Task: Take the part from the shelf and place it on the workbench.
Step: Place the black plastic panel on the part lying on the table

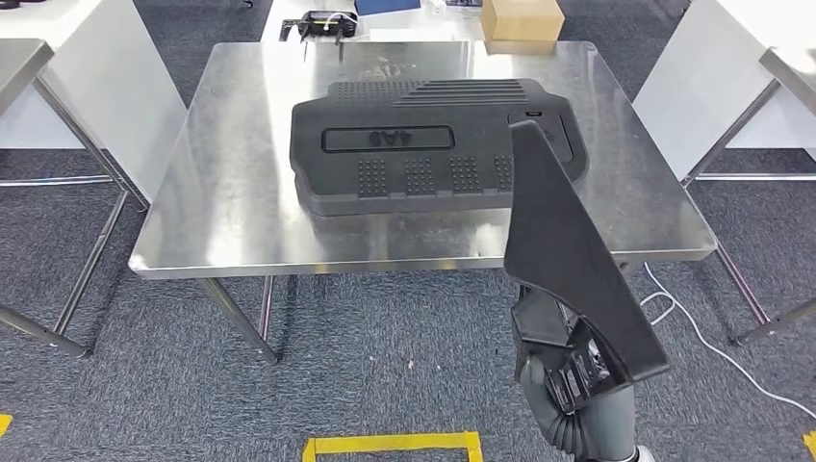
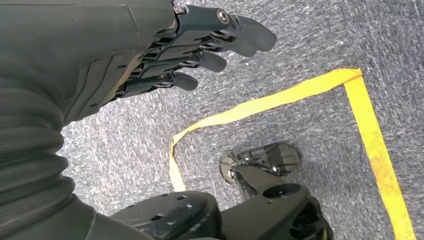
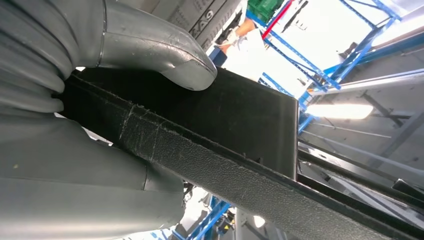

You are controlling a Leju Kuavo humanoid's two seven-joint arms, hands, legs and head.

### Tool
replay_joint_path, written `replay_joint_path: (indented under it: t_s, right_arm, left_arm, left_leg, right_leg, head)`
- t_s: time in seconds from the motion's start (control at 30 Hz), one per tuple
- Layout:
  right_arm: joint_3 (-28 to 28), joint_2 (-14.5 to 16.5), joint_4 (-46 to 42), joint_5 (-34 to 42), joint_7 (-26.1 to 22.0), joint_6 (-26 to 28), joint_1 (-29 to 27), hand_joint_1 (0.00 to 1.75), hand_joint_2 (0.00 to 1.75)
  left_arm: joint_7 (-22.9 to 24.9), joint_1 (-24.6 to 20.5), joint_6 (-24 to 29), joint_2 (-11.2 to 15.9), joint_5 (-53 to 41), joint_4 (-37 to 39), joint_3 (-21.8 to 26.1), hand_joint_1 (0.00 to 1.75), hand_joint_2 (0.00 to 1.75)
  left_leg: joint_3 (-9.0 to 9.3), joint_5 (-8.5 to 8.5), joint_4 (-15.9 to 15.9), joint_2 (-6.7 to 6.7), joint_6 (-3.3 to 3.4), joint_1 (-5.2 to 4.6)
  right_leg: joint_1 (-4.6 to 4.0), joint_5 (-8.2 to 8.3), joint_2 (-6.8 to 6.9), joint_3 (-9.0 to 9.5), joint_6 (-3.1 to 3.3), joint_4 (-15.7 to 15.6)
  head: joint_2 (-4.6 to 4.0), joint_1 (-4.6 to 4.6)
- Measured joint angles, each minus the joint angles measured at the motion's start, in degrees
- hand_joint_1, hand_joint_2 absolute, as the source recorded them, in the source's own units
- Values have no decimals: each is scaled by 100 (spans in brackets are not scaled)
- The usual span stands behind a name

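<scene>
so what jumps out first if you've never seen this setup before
A big black moulded cover lies flat in the middle of the steel workbench. Nearer the camera, the right hand holds a long black part upright, rising in front of the bench's near edge. The left hand hangs over grey carpet marked with yellow tape.

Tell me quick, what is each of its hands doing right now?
Left hand: open, holding nothing, hanging above the carpet.
Right hand: closed on a black part, thumb pressed on its flat face.
</scene>
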State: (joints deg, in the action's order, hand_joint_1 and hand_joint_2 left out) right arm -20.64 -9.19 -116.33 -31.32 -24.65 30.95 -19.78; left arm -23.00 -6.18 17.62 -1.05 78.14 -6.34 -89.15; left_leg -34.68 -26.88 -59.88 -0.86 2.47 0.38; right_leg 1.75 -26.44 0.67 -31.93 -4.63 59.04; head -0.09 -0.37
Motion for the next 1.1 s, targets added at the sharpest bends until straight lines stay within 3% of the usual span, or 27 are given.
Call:
replay_joint_path:
  t_s: [0.07,0.13,0.2,0.23,0.3,0.33,0.4,0.43,0.53,0.57,0.67,0.7,0.73,0.77,0.83,0.87,1.0,1.03,1.1]
  right_arm:
    - [1,0,2,10,0,-3,16,175,175]
    - [-1,0,7,14,0,-3,24,175,175]
    - [-1,-1,19,13,0,-3,20,175,175]
    - [-1,-1,24,13,0,-3,19,175,175]
    - [-1,-1,28,13,0,-3,22,175,175]
    - [-2,0,33,13,0,-4,23,175,175]
    - [-3,2,40,9,0,-4,19,175,175]
    - [-3,3,44,4,0,-4,14,175,175]
    - [0,7,44,-12,-2,-3,5,175,175]
    - [1,9,43,-14,-4,-3,5,175,175]
    - [0,13,43,-15,-7,-3,7,175,175]
    - [-1,14,43,-15,-7,-3,6,175,175]
    - [-1,16,43,-14,-7,-3,6,175,175]
    - [0,17,43,-14,-7,-3,5,175,175]
    - [0,22,44,-13,-7,-3,5,175,175]
    - [0,23,45,-13,-7,-3,5,175,175]
    - [-2,26,44,-65,-5,-1,11,175,175]
    - [-3,26,43,-122,-1,7,16,175,175]
    - [0,25,43,-413,62,64,27,175,175]
  left_arm:
    - [25,-2,-7,0,-26,0,0,0,175]
    - [43,2,-13,0,-40,0,0,0,175]
    - [61,12,-23,0,-44,0,0,0,175]
    - [67,15,-27,-1,-44,0,0,0,175]
    - [72,16,-31,1,-44,0,0,0,175]
    - [73,16,-31,4,-44,1,0,0,175]
    - [77,17,-28,11,-40,2,0,0,175]
    - [79,20,-26,12,-35,3,0,0,175]
    - [80,18,-16,3,-16,2,0,0,175]
    - [80,14,-13,0,-11,2,0,0,175]
    - [79,23,-11,-7,2,2,0,0,175]
    - [79,29,-11,-8,6,2,0,0,175]
    - [79,35,-11,-8,8,2,0,0,175]
    - [79,38,-9,-7,11,2,0,0,175]
    - [80,43,-6,-2,16,2,0,0,175]
    - [80,44,-5,1,18,2,0,0,175]
    - [77,47,-3,-3,29,2,0,0,175]
    - [76,47,-2,-3,36,2,0,0,175]
    - [75,40,-3,0,49,2,0,0,175]
  left_leg:
    - [59,9,25,-10,42,21]
    - [57,18,23,-15,50,19]
    - [55,17,20,-25,41,20]
    - [62,12,19,-34,27,25]
    - [86,-8,14,-58,-31,37]
    - [97,-21,9,-67,-76,36]
    - [106,-31,7,-73,-183,32]
    - [117,-27,3,-71,-229,34]
    - [78,-119,-192,-14,-314,74]
    - [-37,-221,-432,10,-325,82]
    - [-633,-601,-1442,34,-337,82]
    - [-771,-640,-1586,35,-335,82]
    - [-816,-579,-1532,35,-327,82]
    - [-762,-403,-1283,37,-311,81]
    - [-543,49,-586,56,-263,70]
    - [-463,164,-344,64,-241,57]
    - [-307,196,-117,52,-124,18]
    - [-260,186,-90,45,-89,21]
    - [-177,161,-52,29,-37,29]
  right_leg:
    - [6,-220,-22,-211,44,423]
    - [1,-515,-43,-557,90,1099]
    - [14,-612,-51,-759,64,1429]
    - [31,-532,-51,-716,16,1297]
    - [83,-226,-53,-408,-99,585]
    - [91,-154,-54,-277,-96,257]
    - [59,-116,-59,-177,9,-25]
    - [31,-128,-60,-171,98,-34]
    - [40,-90,-60,-9,237,-53]
    - [41,-108,-53,52,273,-58]
    - [-16,-181,-35,158,379,-58]
    - [-30,-215,-39,199,397,-58]
    - [-39,-255,-47,252,403,-58]
    - [-42,-302,-55,314,396,-58]
    - [-54,-405,-67,423,357,-55]
    - [-66,-452,-69,445,325,-58]
    - [-86,-503,-68,548,155,-29]
    - [-82,-514,-68,489,135,97]
    - [-73,-618,-68,109,145,671]
  head:
    - [0,16]
    - [0,29]
    - [0,31]
    - [0,32]
    - [0,34]
    - [0,34]
    - [0,24]
    - [0,20]
    - [0,-17]
    - [0,-36]
    - [0,-53]
    - [0,-53]
    - [0,-53]
    - [0,-55]
    - [0,-59]
    - [0,-64]
    - [0,-82]
    - [0,-82]
    - [0,-68]
